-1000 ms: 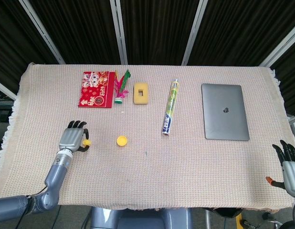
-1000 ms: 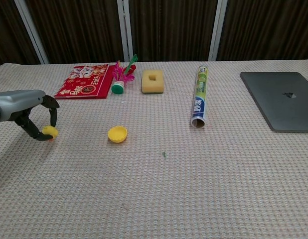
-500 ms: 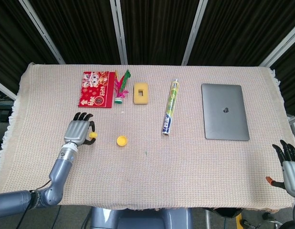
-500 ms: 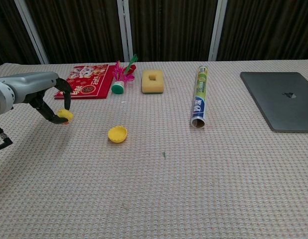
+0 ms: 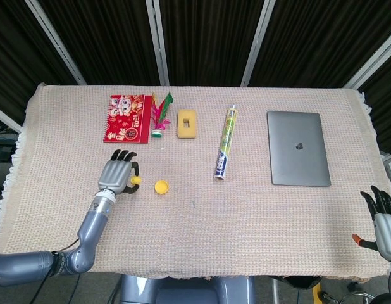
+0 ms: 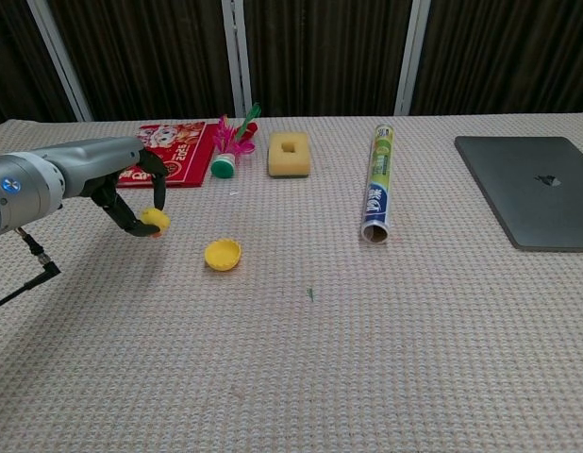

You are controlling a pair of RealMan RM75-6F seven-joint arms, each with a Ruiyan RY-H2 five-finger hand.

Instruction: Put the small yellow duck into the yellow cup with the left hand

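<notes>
My left hand (image 5: pixel 118 175) (image 6: pixel 131 193) hovers above the table left of centre and pinches the small yellow duck (image 5: pixel 136 182) (image 6: pixel 156 221) at its fingertips. The yellow cup (image 5: pixel 161 187) (image 6: pixel 223 254) lies on the cloth a short way to the right of the duck, its opening facing up and toward me. Duck and cup are apart. My right hand (image 5: pixel 385 218) hangs still above the table's front right corner, fingers spread, holding nothing; the chest view does not show it.
A red calendar (image 5: pixel 127 118), a feathered shuttlecock (image 5: pixel 160 115), a yellow sponge block (image 5: pixel 186 123) and a rolled tube (image 5: pixel 225 142) line the far side. A grey laptop (image 5: pixel 297 148) lies shut at the right. The tip of my right thumb is orange.
My left hand has lifted the duck off the cloth and carried it rightward toward the cup. The right hand has not moved.
</notes>
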